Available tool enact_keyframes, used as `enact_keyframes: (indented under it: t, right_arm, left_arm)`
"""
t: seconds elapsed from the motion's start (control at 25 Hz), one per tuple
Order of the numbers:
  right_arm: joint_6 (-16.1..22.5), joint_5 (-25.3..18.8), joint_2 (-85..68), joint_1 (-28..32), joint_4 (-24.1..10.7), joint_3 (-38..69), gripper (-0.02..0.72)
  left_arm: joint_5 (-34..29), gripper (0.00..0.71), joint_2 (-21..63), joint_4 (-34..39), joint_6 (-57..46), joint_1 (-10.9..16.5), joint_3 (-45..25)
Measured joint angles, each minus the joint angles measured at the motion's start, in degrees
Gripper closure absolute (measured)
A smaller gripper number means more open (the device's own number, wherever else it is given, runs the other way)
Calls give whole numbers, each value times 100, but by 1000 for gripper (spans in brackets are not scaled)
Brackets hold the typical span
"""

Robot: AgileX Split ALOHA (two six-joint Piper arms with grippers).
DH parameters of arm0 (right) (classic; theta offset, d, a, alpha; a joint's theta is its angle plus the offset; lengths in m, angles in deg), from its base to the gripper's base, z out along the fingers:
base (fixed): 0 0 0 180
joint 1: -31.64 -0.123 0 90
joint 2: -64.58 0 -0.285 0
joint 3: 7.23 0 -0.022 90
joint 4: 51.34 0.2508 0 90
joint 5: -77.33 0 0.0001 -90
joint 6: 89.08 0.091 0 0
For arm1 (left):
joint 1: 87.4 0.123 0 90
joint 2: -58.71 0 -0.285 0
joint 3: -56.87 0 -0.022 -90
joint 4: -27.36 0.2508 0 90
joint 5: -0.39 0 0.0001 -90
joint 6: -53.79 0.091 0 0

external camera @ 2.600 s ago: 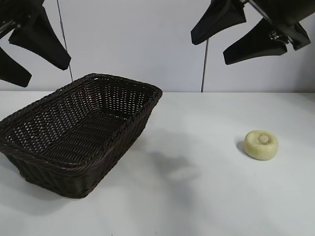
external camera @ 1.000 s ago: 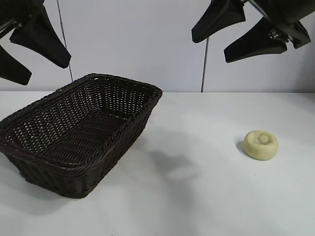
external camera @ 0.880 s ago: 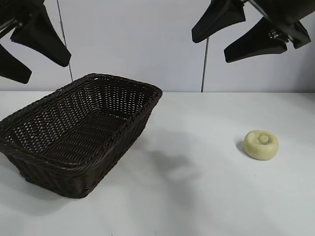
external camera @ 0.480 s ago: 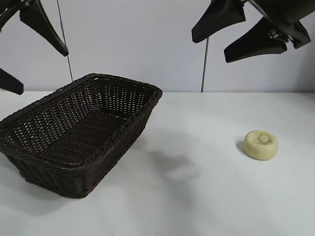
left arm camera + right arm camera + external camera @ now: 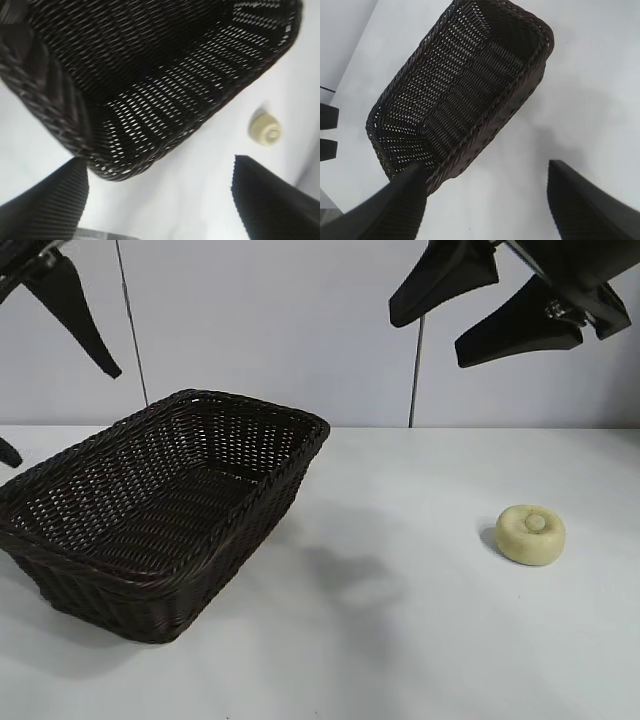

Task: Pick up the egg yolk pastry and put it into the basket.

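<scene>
The egg yolk pastry, a small pale yellow puck with a knob on top, lies on the white table at the right. It also shows in the left wrist view. The dark brown wicker basket stands at the left; it shows in the left wrist view and the right wrist view too. My right gripper hangs open high above the table, up and left of the pastry. My left gripper is open at the far left, above the basket's left end.
A white wall with two thin dark vertical lines stands behind the table. Bare white table lies between the basket and the pastry.
My left gripper has swung to the left, its fingers spreading wider apart. The right gripper, basket and pastry have not moved.
</scene>
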State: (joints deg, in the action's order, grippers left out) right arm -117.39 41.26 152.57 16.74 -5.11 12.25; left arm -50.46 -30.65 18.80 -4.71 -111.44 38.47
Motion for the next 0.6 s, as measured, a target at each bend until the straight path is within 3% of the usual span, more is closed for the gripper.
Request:
enact_keyframes:
  t: [0.2,0.6]
  right_arm:
    - [0,0,0,0,0,0,208]
    - [16,0,0,0,0,0,208]
  left_arm:
    - [29,139,0,856,-1163,-64,0]
    - [141,139,-554,900,-1313,-64,0]
